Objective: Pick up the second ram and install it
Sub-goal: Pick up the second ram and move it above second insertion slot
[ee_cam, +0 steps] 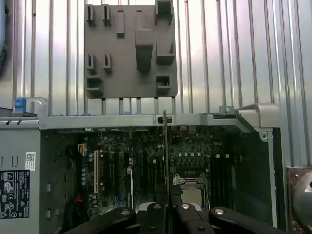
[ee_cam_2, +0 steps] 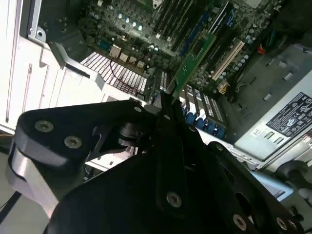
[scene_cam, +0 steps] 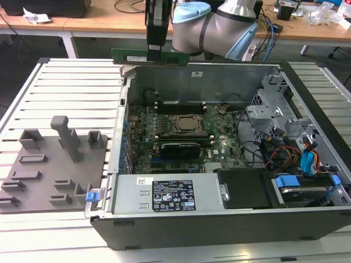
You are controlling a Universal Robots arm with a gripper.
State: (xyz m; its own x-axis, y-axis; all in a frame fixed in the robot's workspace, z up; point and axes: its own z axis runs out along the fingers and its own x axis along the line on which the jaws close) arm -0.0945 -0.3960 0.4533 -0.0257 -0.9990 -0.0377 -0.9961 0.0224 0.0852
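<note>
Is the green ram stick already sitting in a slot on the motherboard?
No, in the exterior view the pincer holds the second ram in the air above the case.

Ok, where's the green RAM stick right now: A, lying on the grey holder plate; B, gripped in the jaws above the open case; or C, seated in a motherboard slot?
B: the second ram is clamped between the jaws, up over the open case, not in a slot.
</note>
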